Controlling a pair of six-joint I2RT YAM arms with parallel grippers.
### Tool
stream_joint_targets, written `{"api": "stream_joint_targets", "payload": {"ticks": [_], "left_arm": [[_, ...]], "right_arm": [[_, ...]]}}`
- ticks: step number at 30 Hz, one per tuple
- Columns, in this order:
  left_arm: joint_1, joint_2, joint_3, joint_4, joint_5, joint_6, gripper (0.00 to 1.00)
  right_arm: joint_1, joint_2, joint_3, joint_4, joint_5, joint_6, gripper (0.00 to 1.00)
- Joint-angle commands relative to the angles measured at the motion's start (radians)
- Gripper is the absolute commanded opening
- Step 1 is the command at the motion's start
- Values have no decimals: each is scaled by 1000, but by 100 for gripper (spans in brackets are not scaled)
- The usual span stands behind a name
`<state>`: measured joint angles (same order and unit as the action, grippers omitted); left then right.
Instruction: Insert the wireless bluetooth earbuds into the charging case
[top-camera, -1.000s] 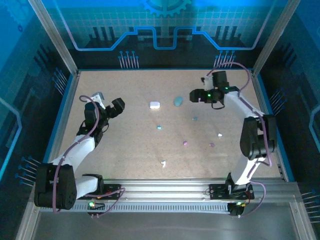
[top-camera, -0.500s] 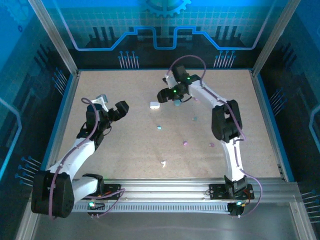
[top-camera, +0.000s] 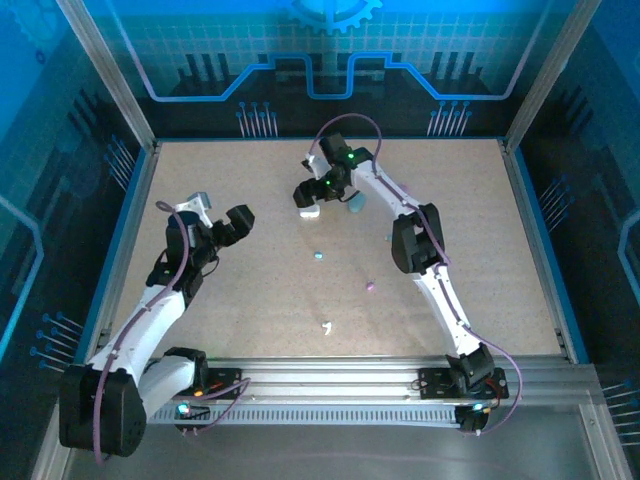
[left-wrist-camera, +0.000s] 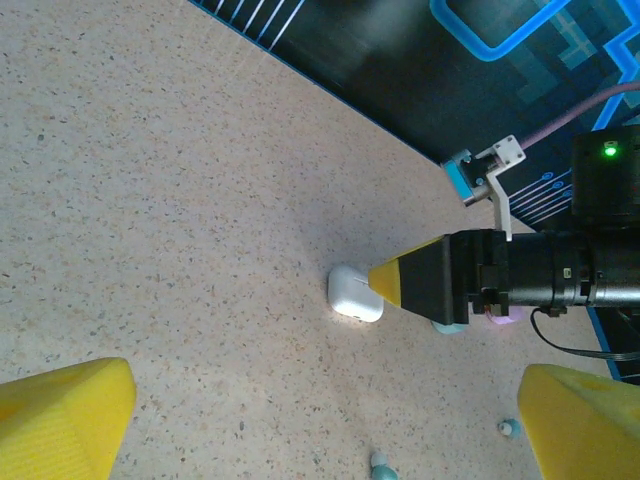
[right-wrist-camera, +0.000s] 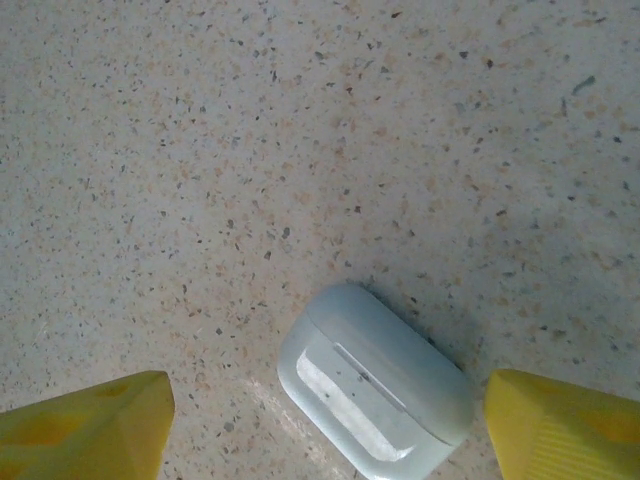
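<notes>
left gripper (top-camera: 232, 222): poised over the left side of the tabletop (top-camera: 230, 300), jaws spread to the full, nothing carried.
right gripper (top-camera: 305, 196): poised low over the white case (top-camera: 311, 211) near the middle of the far edge; jaws set wide, one yellow finger on either side, no contact to be made out.
white case, lie: flat on the tabletop with the lid shut; in the right wrist view the long axis is seen slanting from upper left to lower right, askew to the line between the fingers (right-wrist-camera: 85, 430).
teal bud (top-camera: 318, 256): loose on the tabletop, nearer than the white case and apart from it.
white bud (top-camera: 326, 326): loose toward the near edge, well apart from both cases.
teal case (top-camera: 357, 203): just right of the white case, partly covered by the arm.
purple bud (top-camera: 369, 286): loose mid-tabletop, right of the teal bud.
bud heading: too small for a stem or long axis to be told.
step in hand: judged to be the approach to the white case; no bud is seated yet.
next move: a small wrist turn is called for so that the case is squared between the fingers, then a gentle close. The lid must be opened before any bud can be seated, and the idle left gripper is likely needed for that.
</notes>
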<state>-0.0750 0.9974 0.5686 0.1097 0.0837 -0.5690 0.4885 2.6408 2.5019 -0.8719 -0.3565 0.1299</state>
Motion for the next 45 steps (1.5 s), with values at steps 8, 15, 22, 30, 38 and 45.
{"api": "stream_joint_targets", "payload": {"ticks": [8, 15, 22, 30, 38, 45], "left_arm": [[-4, -18, -9, -28, 24, 23, 99], [-4, -20, -10, -29, 22, 22, 99], [-5, -20, -9, -32, 21, 21, 99], [-5, -32, -9, -46, 17, 22, 99], [-4, -42, -10, -59, 1, 28, 99], [-5, -41, -12, -62, -13, 24, 99]], "right_arm": [[-6, 72, 71, -31, -111, -55, 82], [13, 50, 59, -114, -121, -151, 79], [53, -9, -43, -122, 8, -243, 75], [101, 12, -56, -99, 226, -335, 68], [140, 30, -70, -84, 319, -428, 62], [145, 34, -87, -80, 304, -439, 53]]}}
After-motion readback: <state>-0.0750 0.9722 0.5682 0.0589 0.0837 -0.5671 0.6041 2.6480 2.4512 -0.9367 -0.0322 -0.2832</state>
